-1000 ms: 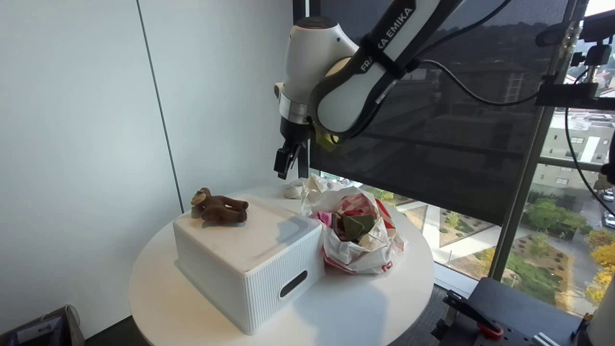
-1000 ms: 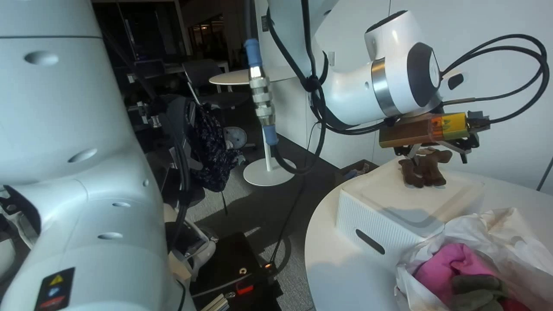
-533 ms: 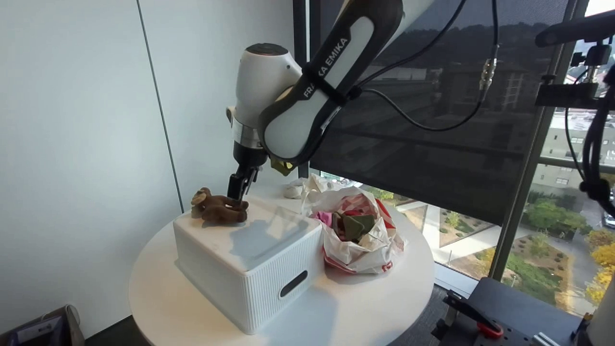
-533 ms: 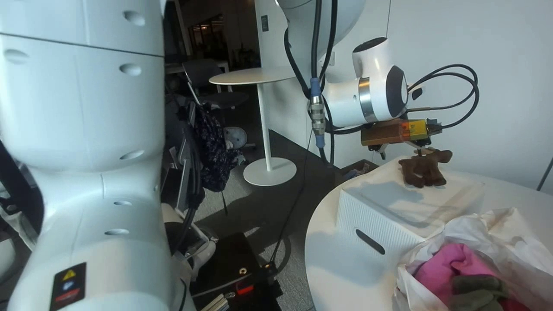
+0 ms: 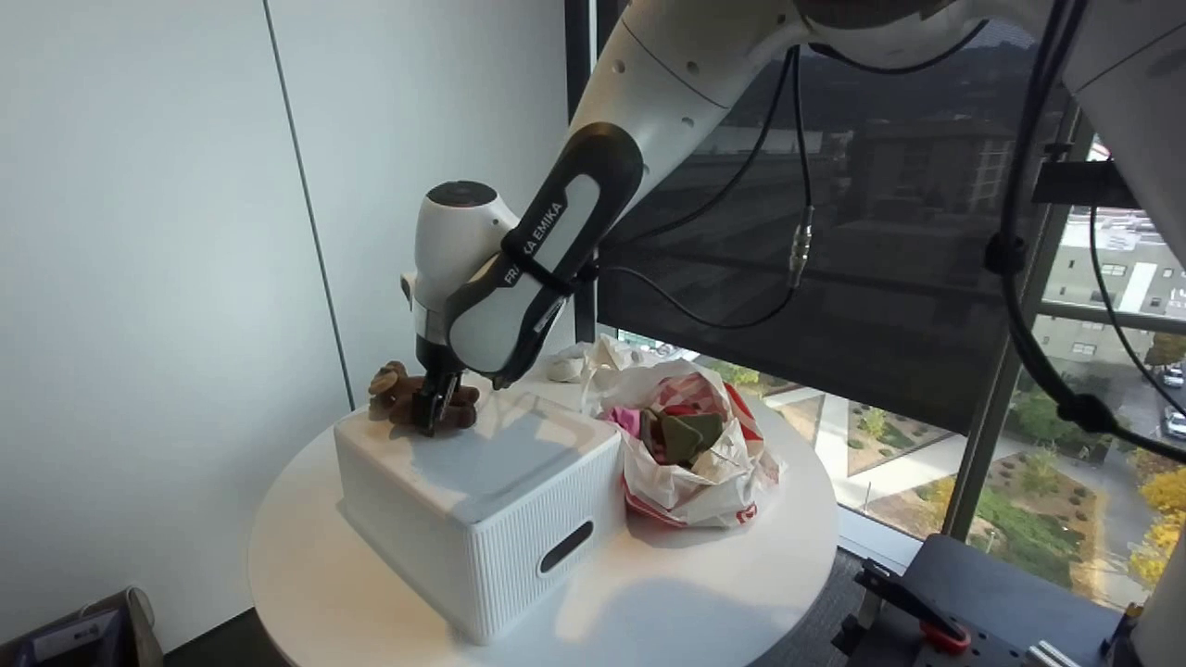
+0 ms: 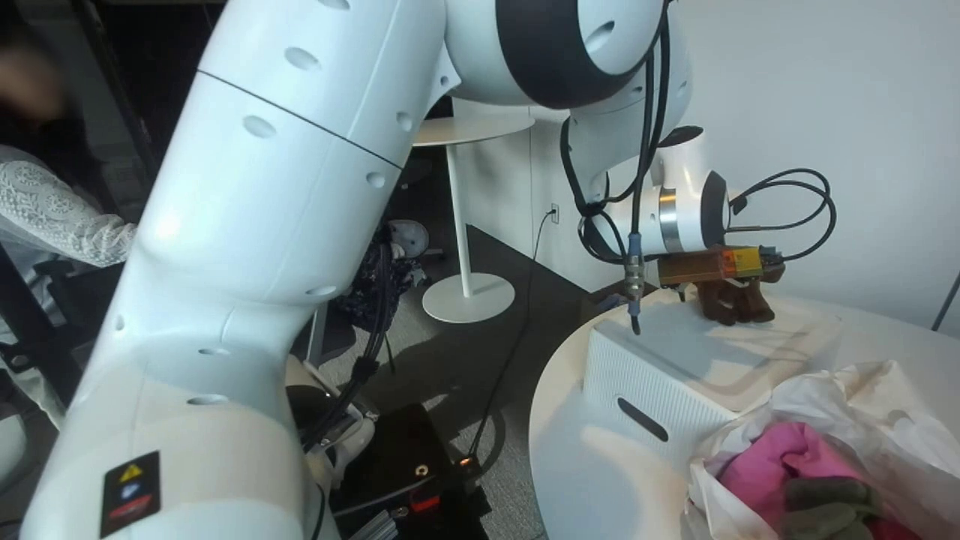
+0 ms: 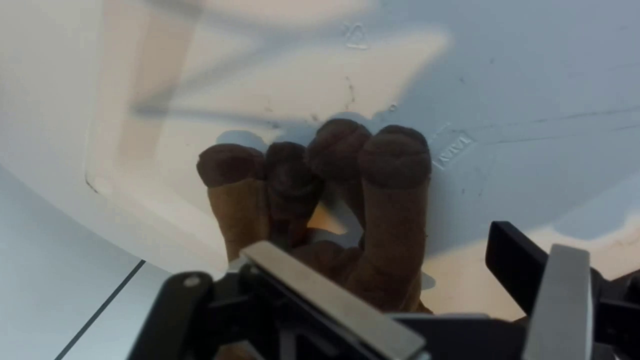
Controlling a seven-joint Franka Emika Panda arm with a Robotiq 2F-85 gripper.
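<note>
Fingers (image 7: pixel 560 300) stood wide apart at the brown plush toy (image 7: pixel 392 240), gripping nothing. Its stubby legs ended in rounded feet, darker in the wrist view; its head bore a tan patch. It lay on the white box (image 5: pixel 408 528), toward the wall-side edge of the table (image 5: pixel 649 602).

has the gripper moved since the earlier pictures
Yes: in an exterior view, judged against the white box, the gripper has come down and leftward in the picture, to the brown plush toy.
</note>
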